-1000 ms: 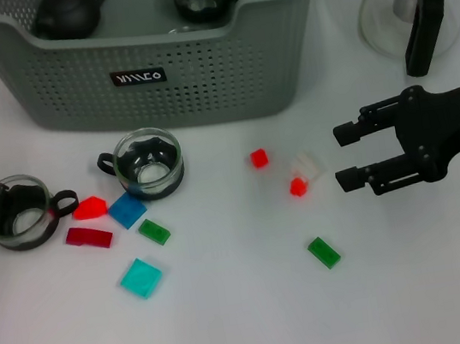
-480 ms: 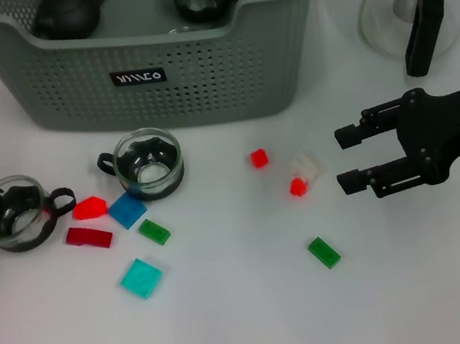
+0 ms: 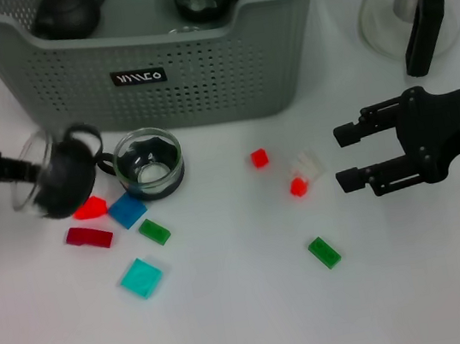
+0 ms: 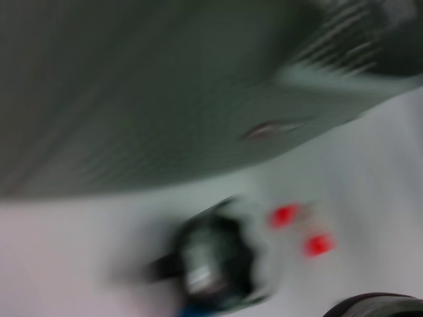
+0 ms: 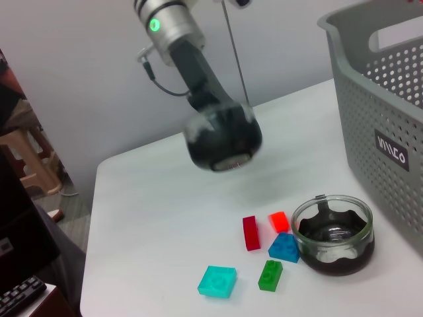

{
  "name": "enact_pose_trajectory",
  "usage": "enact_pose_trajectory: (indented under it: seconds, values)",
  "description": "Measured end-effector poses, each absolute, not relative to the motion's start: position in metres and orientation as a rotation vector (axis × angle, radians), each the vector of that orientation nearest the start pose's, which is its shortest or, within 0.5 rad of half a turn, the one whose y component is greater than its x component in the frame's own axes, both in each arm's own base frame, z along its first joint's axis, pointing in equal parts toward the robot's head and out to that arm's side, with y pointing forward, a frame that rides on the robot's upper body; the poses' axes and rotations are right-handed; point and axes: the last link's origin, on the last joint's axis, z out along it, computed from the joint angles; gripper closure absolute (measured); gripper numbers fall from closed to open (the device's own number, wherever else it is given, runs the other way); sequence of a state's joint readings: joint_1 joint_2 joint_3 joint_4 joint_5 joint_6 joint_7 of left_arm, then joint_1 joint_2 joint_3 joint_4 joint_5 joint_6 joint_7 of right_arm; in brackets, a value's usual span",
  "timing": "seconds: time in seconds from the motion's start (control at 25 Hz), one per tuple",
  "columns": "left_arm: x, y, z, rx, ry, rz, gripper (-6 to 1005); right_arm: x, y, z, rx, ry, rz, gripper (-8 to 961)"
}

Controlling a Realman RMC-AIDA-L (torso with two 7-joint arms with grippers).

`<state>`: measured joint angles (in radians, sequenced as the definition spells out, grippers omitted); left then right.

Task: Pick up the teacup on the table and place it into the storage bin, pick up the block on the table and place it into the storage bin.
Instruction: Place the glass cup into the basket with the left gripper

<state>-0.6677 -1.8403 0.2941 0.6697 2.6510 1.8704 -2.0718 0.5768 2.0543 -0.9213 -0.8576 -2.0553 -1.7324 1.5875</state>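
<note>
One teacup [image 3: 53,174] is now off the counter [image 3: 233,310], tilted in the left end effector's [image 3: 35,173] closed grip, just short of the storage bin [image 3: 198,73]; bin drop looks next. Right end effector [image 3: 342,156] open, idle near the red block [image 3: 298,186]. Bin label [image 3: 139,77] unreadable; tag on the right arm too small to read

I'm working in a lab or office room: white counter [image 5: 152,198], bare wall [image 5: 79,79], keyboard [image 5: 20,297], wooden stool [image 5: 30,158].
</note>
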Motion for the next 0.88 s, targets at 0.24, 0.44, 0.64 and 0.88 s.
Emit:
enact_pose_trajectory:
  seconds: [0.24,0.44,0.64,0.88]
  values:
    - [-0.278,0.309,0.1,-2.706,-1.482,-0.907,956,0.217,0.326,0.004,-3.077,0.495,0.477,240]
    - [-0.253,0.327,0.11,-2.568,-1.355,-1.315,953,0.215,0.328,0.003,-3.079,0.494,0.485,241]
    - [-0.23,0.375,0.137,-2.258,-1.354,-1.575,950,0.214,0.328,0.003,-3.08,0.488,0.486,241]
    - [-0.218,0.435,0.136,-2.154,-1.423,-1.146,947,0.217,0.327,0.003,-3.069,0.487,0.492,241]
